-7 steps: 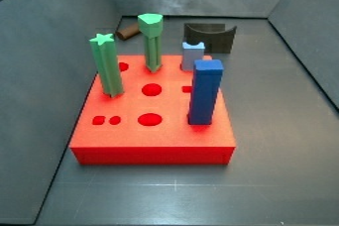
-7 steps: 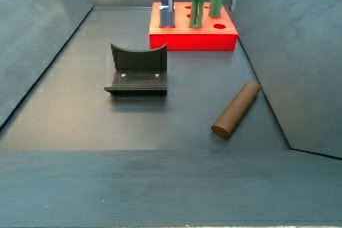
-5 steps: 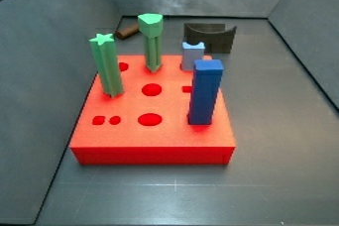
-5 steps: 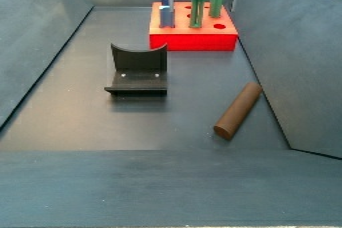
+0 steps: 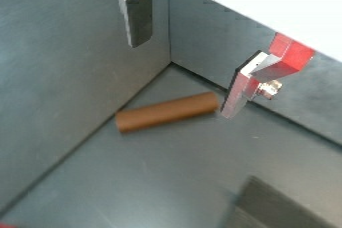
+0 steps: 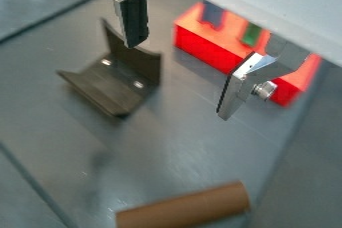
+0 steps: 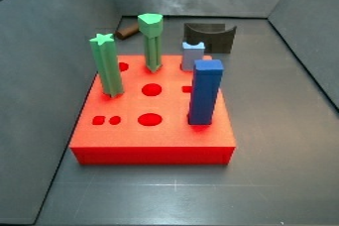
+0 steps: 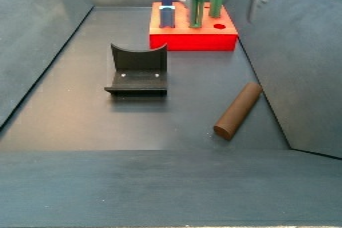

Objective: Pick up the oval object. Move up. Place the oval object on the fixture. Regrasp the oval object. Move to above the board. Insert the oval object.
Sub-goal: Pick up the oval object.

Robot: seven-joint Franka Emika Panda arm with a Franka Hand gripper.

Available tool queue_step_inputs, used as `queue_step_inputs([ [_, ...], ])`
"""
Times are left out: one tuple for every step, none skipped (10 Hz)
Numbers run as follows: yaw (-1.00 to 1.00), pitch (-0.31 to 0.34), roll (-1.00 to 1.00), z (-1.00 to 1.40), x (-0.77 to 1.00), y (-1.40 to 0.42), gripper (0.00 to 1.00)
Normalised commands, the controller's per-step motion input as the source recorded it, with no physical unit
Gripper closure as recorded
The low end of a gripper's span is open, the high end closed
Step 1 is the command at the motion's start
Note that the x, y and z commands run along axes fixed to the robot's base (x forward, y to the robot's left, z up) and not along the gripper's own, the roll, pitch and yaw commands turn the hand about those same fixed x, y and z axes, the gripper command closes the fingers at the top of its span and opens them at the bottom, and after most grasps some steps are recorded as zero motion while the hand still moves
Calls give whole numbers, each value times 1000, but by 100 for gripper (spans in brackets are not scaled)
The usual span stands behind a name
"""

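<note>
So the gripper (image 5: 187, 57) is spread wide open with nothing between its flat silver fingers (image 5: 138, 15), hanging in the air well above the floor. In both wrist views the two plates sit far apart with nothing held in the gap. It barely shows in the side views.

The long brown oval peg (image 5: 167, 113) is lying flat on the dark floor below the gripper, close to the side wall; in a side view it's on the right, nearer than the board (image 8: 237, 110). It's apart from everything else. Its long axis runs at a steep slant across the line from one finger to the other, so I'd guess the wrist needs a turn before dropping, otherwise the pads close on it askew.

The small dark notched fixture block (image 8: 135, 70) sits to the left of the peg, and the thick red holed slab (image 8: 194, 36) with its green pegs (image 8: 218, 1) is at the far end.
</note>
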Motion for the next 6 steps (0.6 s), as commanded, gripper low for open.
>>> queue_step_inputs([
  [-331,-59,-189,-449,-914,320,0],
  [-329,-56,-76,-626,-931,437,0],
  [-400,-93,-37,-994,-743,469,0],
  [-320,-179,-130,-714,-163,477,0],
  [-360,-200,-289,-466,51,377,0],
  [-374,-244,-354,-314,277,283,0],
])
